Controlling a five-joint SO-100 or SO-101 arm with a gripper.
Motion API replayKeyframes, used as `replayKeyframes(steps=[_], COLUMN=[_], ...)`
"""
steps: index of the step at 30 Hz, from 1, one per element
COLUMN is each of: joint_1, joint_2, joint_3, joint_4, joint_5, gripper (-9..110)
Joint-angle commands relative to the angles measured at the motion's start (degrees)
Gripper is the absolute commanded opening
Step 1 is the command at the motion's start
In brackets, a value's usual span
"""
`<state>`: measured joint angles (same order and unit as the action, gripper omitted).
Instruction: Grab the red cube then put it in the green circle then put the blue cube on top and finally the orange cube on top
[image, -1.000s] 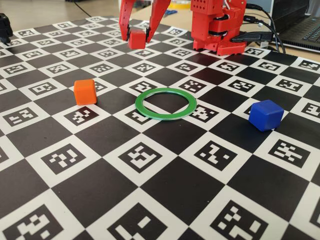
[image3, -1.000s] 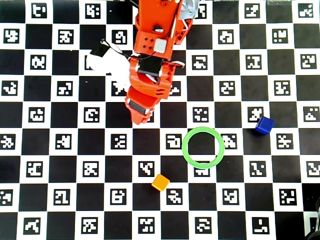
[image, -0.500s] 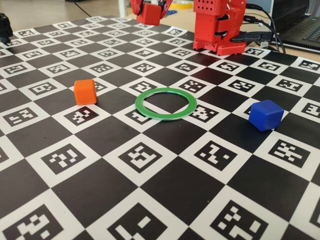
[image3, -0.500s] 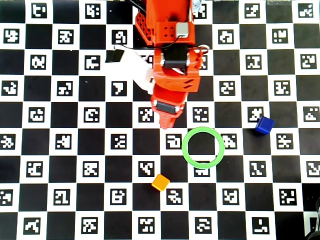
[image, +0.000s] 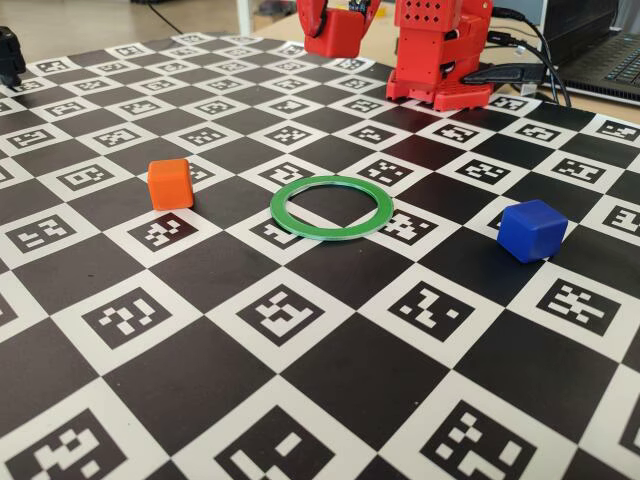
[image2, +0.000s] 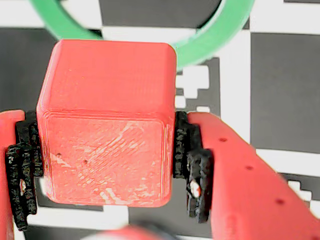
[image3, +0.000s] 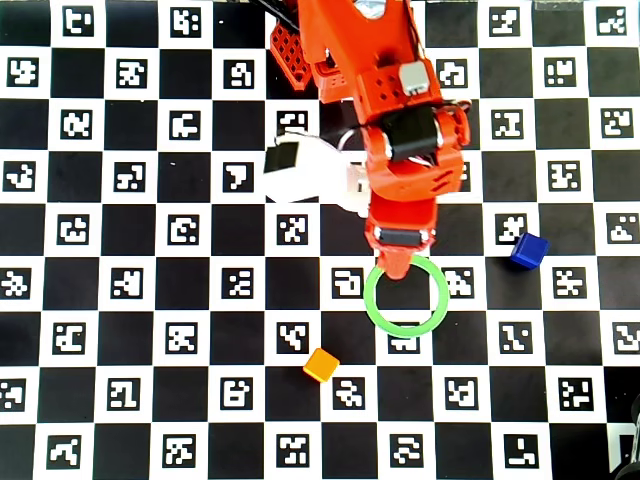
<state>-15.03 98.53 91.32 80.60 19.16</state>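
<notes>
In the fixed view, the gripper (image: 337, 25) is holding the red cube (image: 338, 32) aloft, well behind the green circle (image: 332, 207). In the wrist view, both fingers (image2: 192, 160) are clamping the cube's sides. In the overhead view, the gripper's tip is overlapping the circle's upper rim; the orange cube (image3: 321, 365) is lying lower-left of the circle, the blue cube (image3: 528, 250) to its right.

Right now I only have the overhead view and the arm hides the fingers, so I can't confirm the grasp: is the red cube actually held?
Observer: Yes. In the wrist view the red cube sits clamped between both black pads of the gripper.
Operator: Is it above the ring yet?
Observer: Only near it; the wrist view shows the green circle just beyond the cube.
Operator: On the board?
Observer: No, the fixed view shows it held high.
</notes>
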Motion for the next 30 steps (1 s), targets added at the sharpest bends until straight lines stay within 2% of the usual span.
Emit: replayKeyframes(steps=[1, 7, 14, 30], joint_1=[-1.8, -3.3, -3.7, -2.5], joint_2=[-1.7, -6.3, -7.4, -13.1], joint_3=[-9.0, -9.1, -2.1, 6.9], joint_4=[0.8, -1.9, -11.1, -22.6], joint_5=[-0.4, -2.3, -3.0, -3.7], gripper=[-3, -3, -3, -3])
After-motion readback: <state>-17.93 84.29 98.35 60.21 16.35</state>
